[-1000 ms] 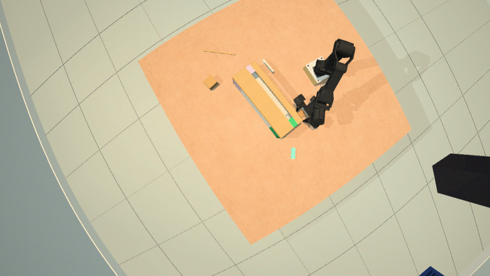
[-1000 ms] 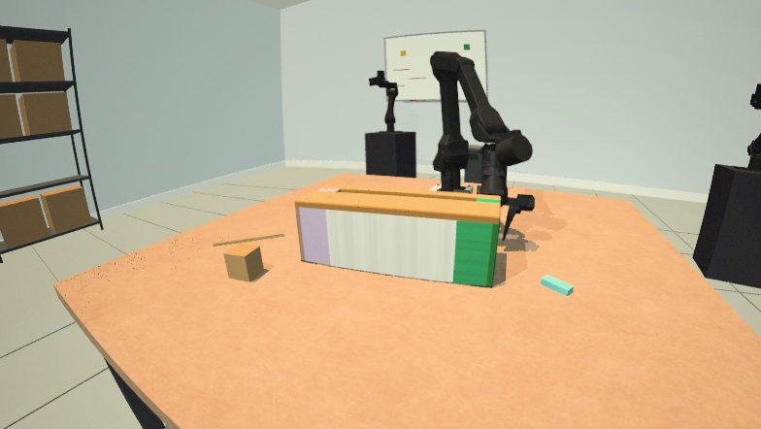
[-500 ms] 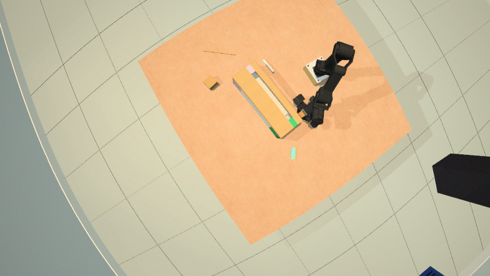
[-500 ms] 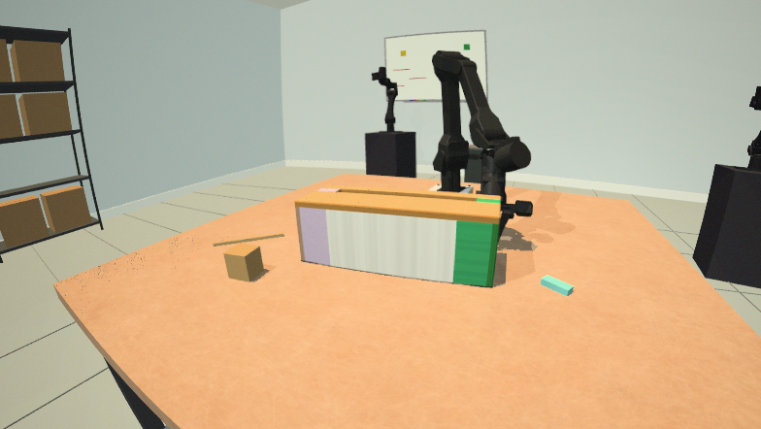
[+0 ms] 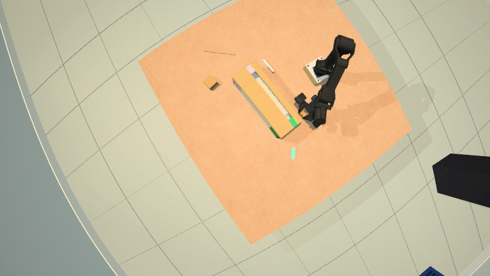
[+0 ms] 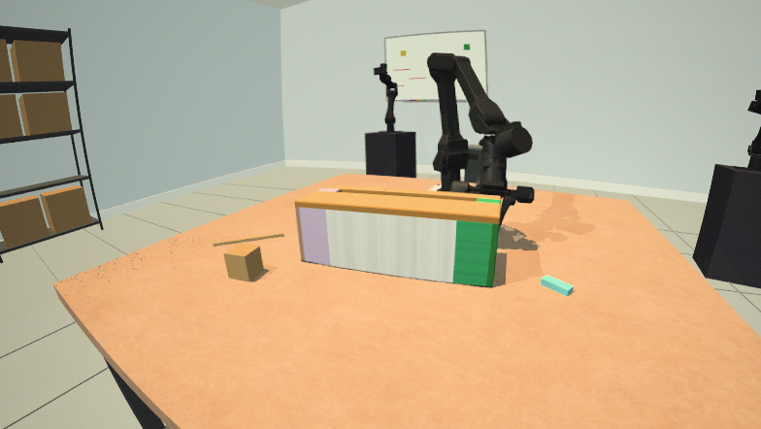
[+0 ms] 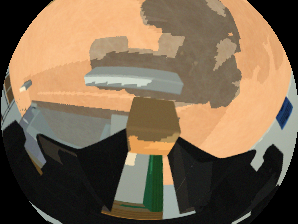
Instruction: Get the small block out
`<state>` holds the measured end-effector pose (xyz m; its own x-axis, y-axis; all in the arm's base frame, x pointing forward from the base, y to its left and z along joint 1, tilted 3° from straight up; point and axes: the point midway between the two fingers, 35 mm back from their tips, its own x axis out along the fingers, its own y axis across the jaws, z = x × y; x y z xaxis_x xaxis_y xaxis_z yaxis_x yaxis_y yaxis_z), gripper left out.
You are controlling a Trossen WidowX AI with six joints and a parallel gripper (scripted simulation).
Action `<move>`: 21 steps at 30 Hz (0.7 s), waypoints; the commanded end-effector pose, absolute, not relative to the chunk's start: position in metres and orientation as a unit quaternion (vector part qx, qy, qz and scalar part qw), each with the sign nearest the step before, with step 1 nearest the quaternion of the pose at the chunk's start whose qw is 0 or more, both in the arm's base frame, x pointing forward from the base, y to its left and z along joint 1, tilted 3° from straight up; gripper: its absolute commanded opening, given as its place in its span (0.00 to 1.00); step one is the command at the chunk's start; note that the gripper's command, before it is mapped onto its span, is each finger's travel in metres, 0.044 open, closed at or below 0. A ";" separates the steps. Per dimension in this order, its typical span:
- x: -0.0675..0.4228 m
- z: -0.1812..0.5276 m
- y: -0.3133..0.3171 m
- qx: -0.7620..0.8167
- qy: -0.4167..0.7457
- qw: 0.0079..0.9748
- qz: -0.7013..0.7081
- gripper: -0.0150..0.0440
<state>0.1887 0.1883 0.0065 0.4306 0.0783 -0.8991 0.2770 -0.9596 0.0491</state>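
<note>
The box (image 5: 264,104) (image 6: 391,245) stands upright, with a green end (image 5: 292,121) (image 6: 474,252) and a lilac end (image 5: 250,69) (image 6: 314,235). A small orange-brown block (image 5: 304,112) (image 7: 152,122) is outside the box, beside its green end on the arm's side. My gripper (image 5: 303,112) (image 7: 148,134) is shut on this block, low and close to the box. The box hides the block and the fingertips' lower part in the exterior view. I cannot tell whether the block touches the table.
A grey bar (image 7: 132,80) lies just beyond the block. A white bar (image 5: 268,65) lies by the box's long side. A turquoise piece (image 5: 292,153) (image 6: 556,284) lies off the green end. A brown cube (image 5: 210,82) (image 6: 243,262) and thin stick (image 5: 219,52) (image 6: 248,240) lie past the lilac end.
</note>
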 end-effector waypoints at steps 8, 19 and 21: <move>0.189 0.044 0.189 0.840 0.120 0.097 -0.520 0.25; 0.194 0.106 0.183 0.824 0.233 0.162 -0.491 0.25; 0.194 0.117 0.180 0.821 0.253 0.175 -0.482 0.25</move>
